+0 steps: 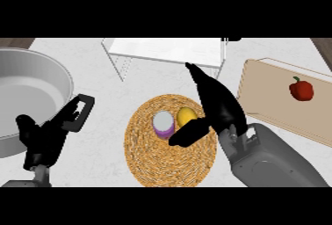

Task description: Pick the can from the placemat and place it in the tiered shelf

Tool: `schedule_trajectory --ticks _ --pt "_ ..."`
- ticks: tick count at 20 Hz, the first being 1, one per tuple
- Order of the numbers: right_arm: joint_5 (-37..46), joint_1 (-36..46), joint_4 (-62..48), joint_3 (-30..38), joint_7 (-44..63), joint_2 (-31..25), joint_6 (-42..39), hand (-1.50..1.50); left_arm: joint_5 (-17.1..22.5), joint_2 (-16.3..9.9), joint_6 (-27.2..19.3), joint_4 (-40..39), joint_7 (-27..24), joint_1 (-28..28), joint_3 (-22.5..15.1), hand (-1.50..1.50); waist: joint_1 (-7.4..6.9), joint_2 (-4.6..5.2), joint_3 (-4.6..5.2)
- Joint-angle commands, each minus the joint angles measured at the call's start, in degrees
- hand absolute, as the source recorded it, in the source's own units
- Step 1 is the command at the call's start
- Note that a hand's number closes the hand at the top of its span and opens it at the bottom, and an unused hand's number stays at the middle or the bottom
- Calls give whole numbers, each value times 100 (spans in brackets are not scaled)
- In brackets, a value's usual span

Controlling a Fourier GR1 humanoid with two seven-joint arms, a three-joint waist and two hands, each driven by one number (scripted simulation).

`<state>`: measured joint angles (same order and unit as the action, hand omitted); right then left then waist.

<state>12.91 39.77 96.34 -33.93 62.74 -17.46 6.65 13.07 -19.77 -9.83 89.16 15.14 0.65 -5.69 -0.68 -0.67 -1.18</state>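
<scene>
The right hand (217, 105) is hovering over the right part of the placemat (146, 162), its fingers (201, 81) extending straight toward the shelf (165, 50) and its thumb (188, 134) angling down beside the can (163, 124). The hand is released: nothing is lying within its grasp, and the thumb tip is sitting just beside the can's lower right edge; whether it is touching cannot be told. The can is standing upright on the placemat, just left of the thumb, purple-sided with a pale top. A yellow fruit (186, 115) is lying against the can's right side, between the can and the palm, and is partly crowding the approach. Beyond the fingertips, the shelf is waiting with no can in it. Further right of the hand, a board (272, 101) is carrying a red pepper (301, 88). Well to the left, the left hand (55, 129) is resting open beside a pot (32, 83). Judgement: the task is standing at the pre-grasp stage; closing on the can, lifting, carrying to the shelf and releasing are all outstanding.
</scene>
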Motion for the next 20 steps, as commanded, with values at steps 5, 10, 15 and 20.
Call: schedule_trajectory --ticks 5,10,15,20 --pt "339 510 -810 -412 1083 718 -294 -150 293 231 138 -501 333 -82 37 0 36 75 134" --pt "597 321 -1136 -448 1145 878 -198 -150 297 137 267 -688 135 -188 209 0 95 77 134" --pt "1011 405 -1407 -636 1372 1242 -262 -150 94 398 148 -792 20 -68 15 0 163 84 138" --pt "1281 279 -1486 -550 1235 1387 -200 -150 232 177 361 -714 123 -152 235 0 146 71 129"
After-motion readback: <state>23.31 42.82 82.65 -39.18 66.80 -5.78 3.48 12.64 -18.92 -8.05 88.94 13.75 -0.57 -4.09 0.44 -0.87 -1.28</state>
